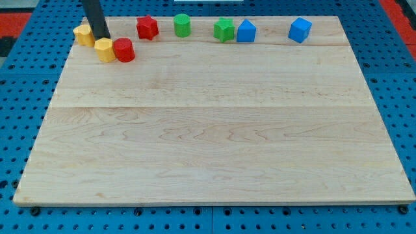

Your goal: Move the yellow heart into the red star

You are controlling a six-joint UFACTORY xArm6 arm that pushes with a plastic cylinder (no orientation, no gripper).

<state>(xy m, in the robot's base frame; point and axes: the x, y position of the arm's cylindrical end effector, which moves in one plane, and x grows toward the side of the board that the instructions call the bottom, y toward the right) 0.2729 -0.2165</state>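
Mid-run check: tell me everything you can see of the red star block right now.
The red star is a small, chunky block with a matte red, painted look, its points rounded and its flat top face up. It lies flat near the view's top edge of the wooden board, left of centre. Nothing touches it: the green cylinder stands apart at its right, the red cylinder lower to its left. My tip is further left, among the yellow blocks, well clear of it.

A pale wooden table [214, 130] fills most of the view, its grain running left to right. Around it lies a blue perforated surface [19, 117]. Red patches [16, 19] show at both top corners.
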